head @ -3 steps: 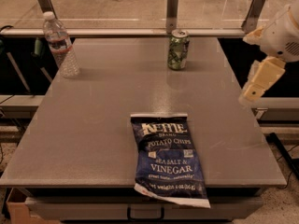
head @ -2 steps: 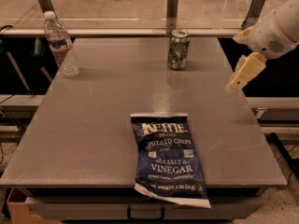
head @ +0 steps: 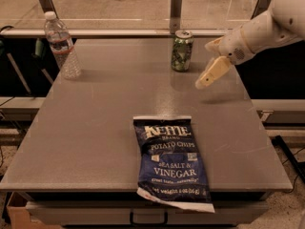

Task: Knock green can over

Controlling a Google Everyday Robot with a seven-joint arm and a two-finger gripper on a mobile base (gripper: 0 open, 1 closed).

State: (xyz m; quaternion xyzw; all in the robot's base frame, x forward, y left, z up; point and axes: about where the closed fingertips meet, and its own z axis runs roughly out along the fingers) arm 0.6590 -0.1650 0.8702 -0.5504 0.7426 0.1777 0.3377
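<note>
The green can (head: pixel 181 51) stands upright near the far edge of the grey table (head: pixel 95 128), right of centre. It is green with pale patterning and a silver top. My gripper (head: pixel 208 77) hangs from the white arm that comes in from the upper right. It is above the table, just right of the can and a little nearer to me, apart from it. It holds nothing.
A clear plastic water bottle (head: pixel 62 45) stands upright at the far left of the table. A blue bag of Kettle potato chips (head: pixel 170 162) lies near the front edge, its lower end hanging over it. Metal posts (head: pixel 176 11) and a rail run behind the table.
The arm has swung in from the right edge of the table leftward and now has the gripper close to the can. The can, bottle and bag have not moved.
</note>
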